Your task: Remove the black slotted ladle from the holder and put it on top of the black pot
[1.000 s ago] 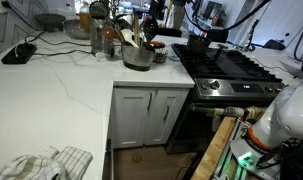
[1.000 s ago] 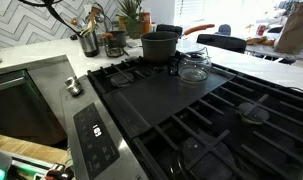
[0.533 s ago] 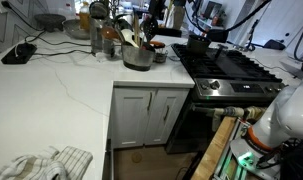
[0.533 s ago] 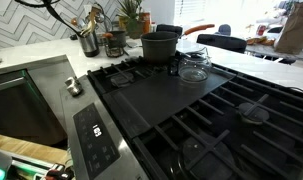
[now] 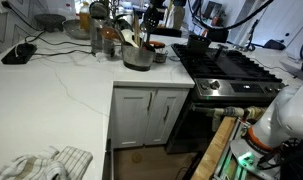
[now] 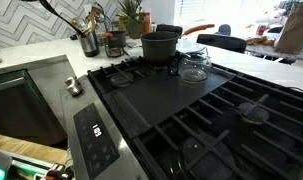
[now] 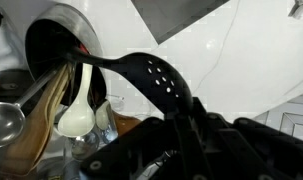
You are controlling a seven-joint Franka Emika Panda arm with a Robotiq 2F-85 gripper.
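Note:
In the wrist view my gripper (image 7: pixel 181 130) is shut on the black slotted ladle (image 7: pixel 151 72), at the far end of its perforated head. The handle runs up-left towards the shiny metal holder (image 7: pixel 46 35), which holds wooden spoons (image 7: pixel 79 112). In an exterior view the ladle's thin handle (image 6: pixel 59 14) slants above the holder (image 6: pixel 89 44). The holder also stands on the counter corner in the other exterior view (image 5: pixel 138 58). The small matt black pot sits on a rear burner of the stove in both exterior views (image 5: pixel 198 43) (image 6: pixel 159 46). The gripper itself is hard to make out there.
A clear glass vessel (image 6: pixel 194 66) stands beside the black pot. A black griddle plate (image 6: pixel 161 95) covers the stove's middle. Bottles and jars (image 5: pixel 99 35) crowd the counter behind the holder. A power block (image 5: pixel 19 54) and a cloth (image 5: pixel 46 163) lie on the white counter.
The ladle's handle has shifted slightly up and to the left above the holder. My hanging black cable has moved too.

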